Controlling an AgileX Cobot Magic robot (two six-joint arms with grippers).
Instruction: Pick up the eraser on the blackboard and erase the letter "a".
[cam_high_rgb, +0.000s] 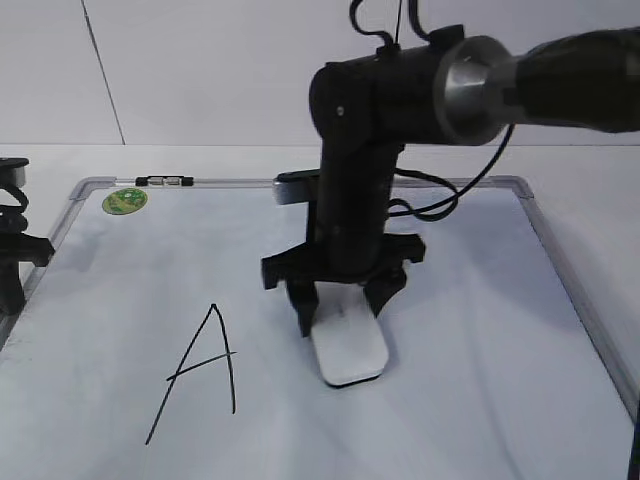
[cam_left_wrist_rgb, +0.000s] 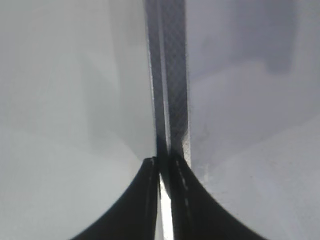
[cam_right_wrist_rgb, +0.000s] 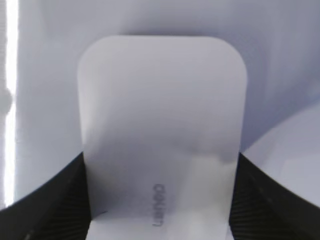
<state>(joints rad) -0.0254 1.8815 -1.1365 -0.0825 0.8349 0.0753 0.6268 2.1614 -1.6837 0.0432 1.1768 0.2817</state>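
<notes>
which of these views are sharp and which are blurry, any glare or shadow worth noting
Exterior view: mostly sharp, the capital "A" crisp, soft shadow under the eraser on the blackboard.
Left wrist view: blurred, the left gripper a dark smear.
Right wrist view: the eraser fills the frame, its grey lettering readable, bright glare down the left edge.

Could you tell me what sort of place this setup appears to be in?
Probably a lab or test bench, not a classroom: a framed whiteboard lies flat on a white table against a bare white wall, a handwritten "A" on it, and a black robot arm's right claw grips a white eraser.
</notes>
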